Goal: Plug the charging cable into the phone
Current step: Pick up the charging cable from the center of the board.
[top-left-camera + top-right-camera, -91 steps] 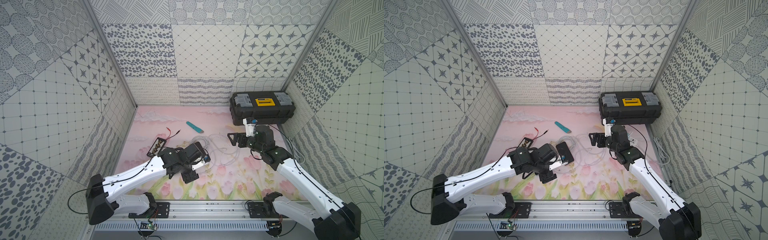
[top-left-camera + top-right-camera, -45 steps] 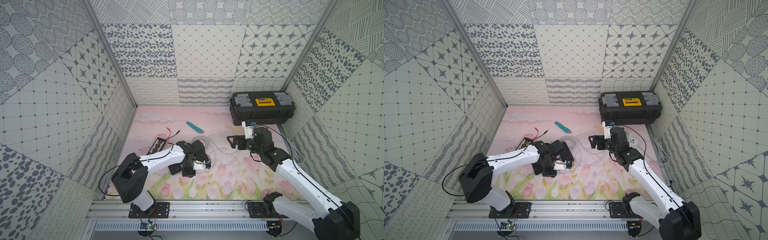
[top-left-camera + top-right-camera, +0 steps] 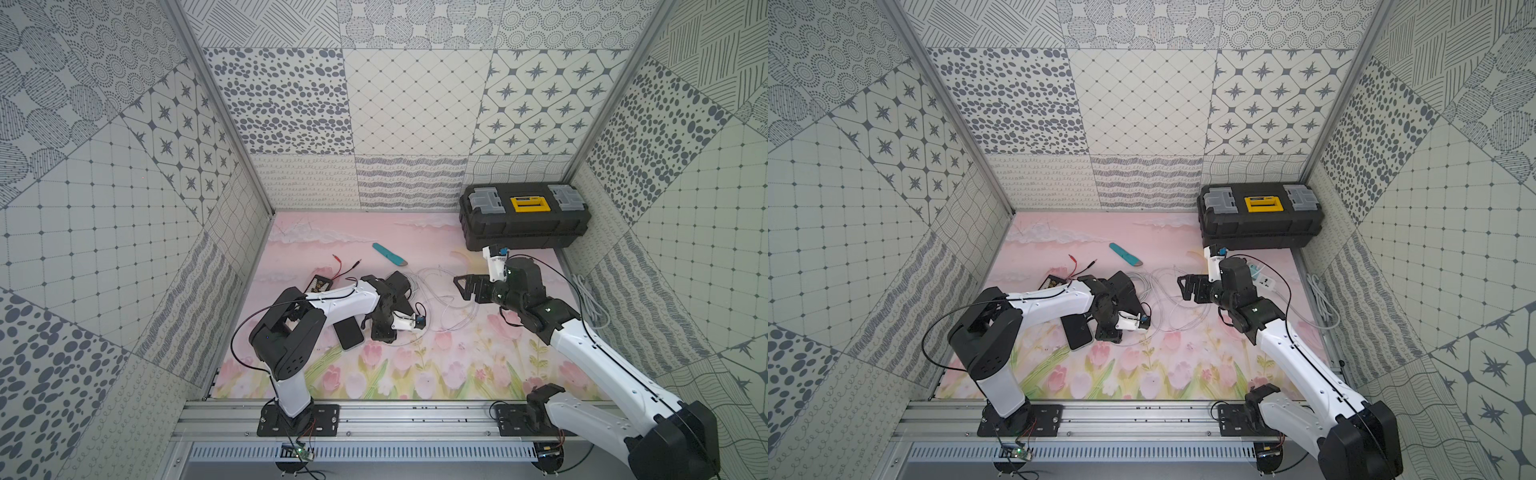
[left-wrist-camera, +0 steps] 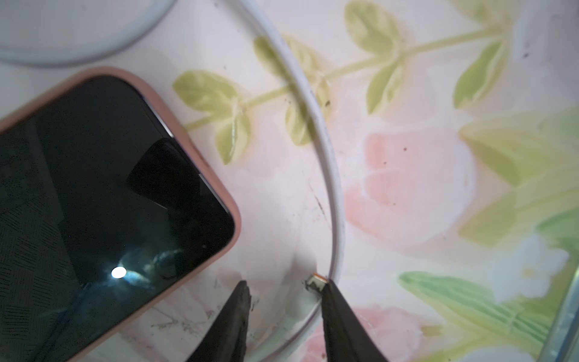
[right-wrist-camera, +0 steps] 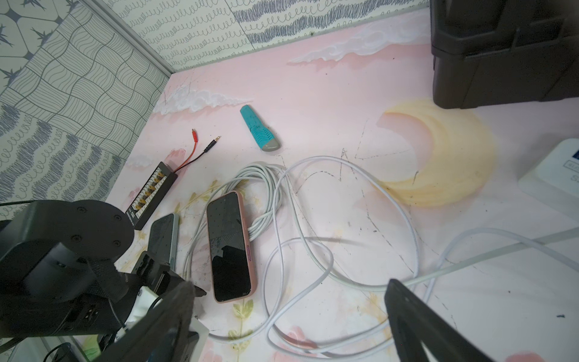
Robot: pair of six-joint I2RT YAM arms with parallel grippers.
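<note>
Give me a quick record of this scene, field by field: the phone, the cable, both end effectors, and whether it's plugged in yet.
phone: pink case, screen up, flat on mat
white cable: loose loops on mat
plug: beside phone, not inserted
left end effector: jaws apart, plug at one fingertip
right end effector: wide open, empty
clutter: second phone, black toolbox, teal tool

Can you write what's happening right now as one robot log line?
left claw: partly open, cable plug at one finger | right claw: open over white cable | pink phone: not plugged in
</note>
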